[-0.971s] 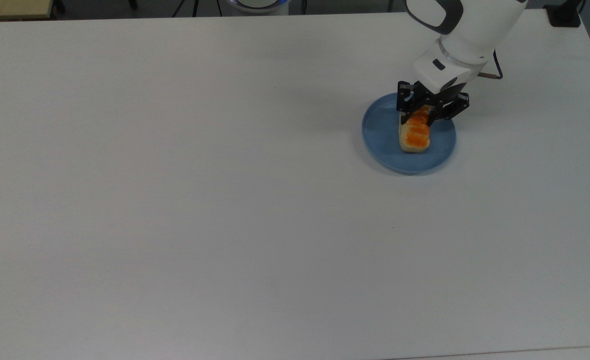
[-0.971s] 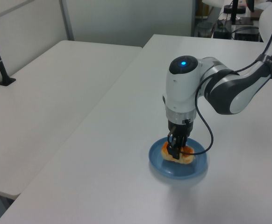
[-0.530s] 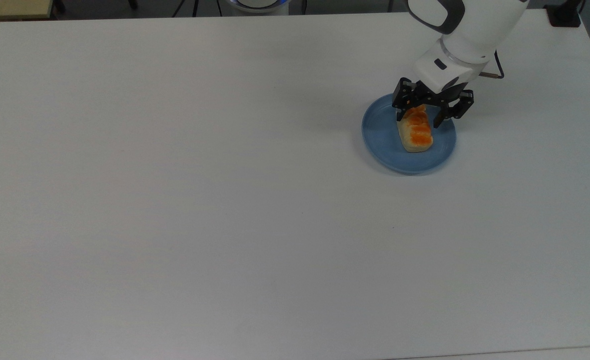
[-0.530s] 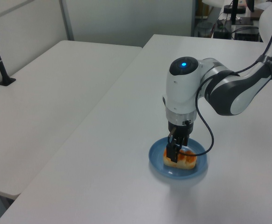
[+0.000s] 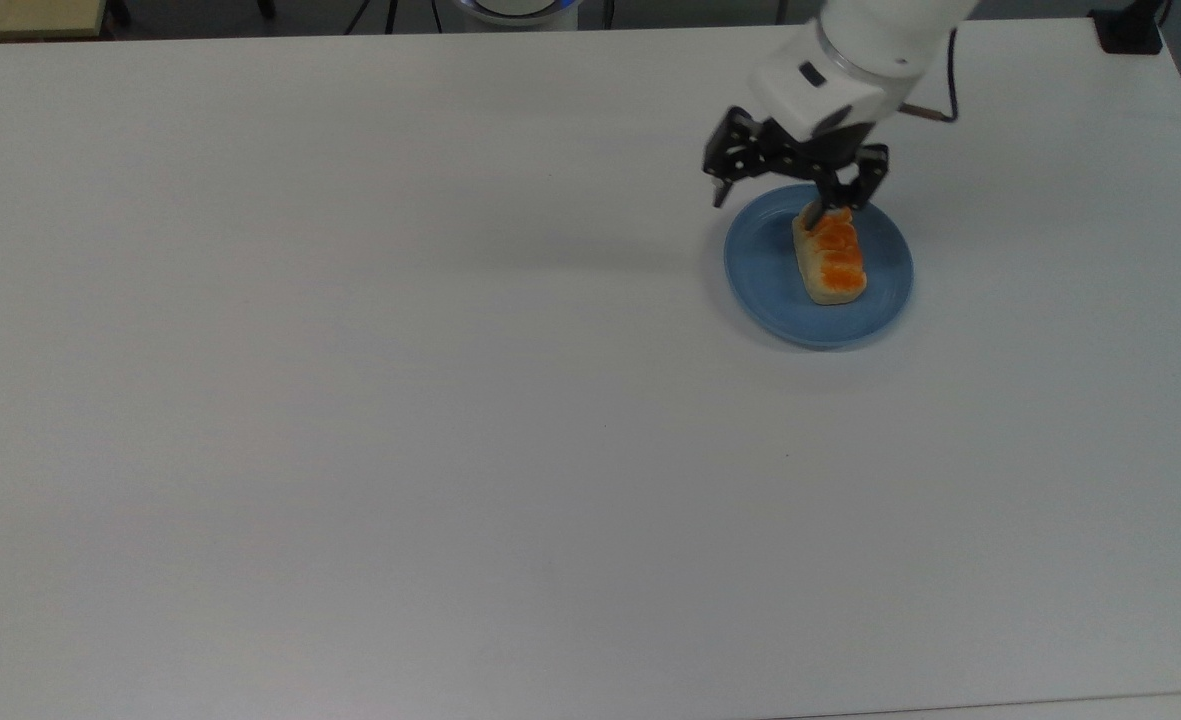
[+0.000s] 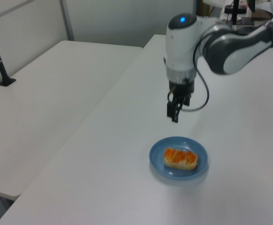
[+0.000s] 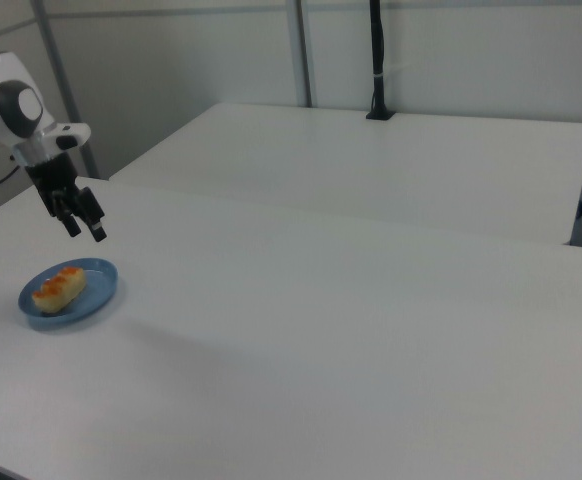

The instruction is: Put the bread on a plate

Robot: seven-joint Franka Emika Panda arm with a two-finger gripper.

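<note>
Orange-topped lumpy bread (image 5: 830,260) lies on the round blue plate (image 5: 765,285) — jaws spread wide, empty, above it

The top view looks almost straight down on the white tabletop (image 5: 450,400) from high up, taking in nearly its whole surface, with the plate (image 5: 818,266) near the top view's upper right. The left view stands closer, off one corner, looking obliquely down along the tabletop's length. The right view sits lower and farther back on the opposite side, facing a second table (image 7: 391,160) behind. All three share the plate, the bread (image 6: 180,158) and the tool (image 7: 83,226).
</note>
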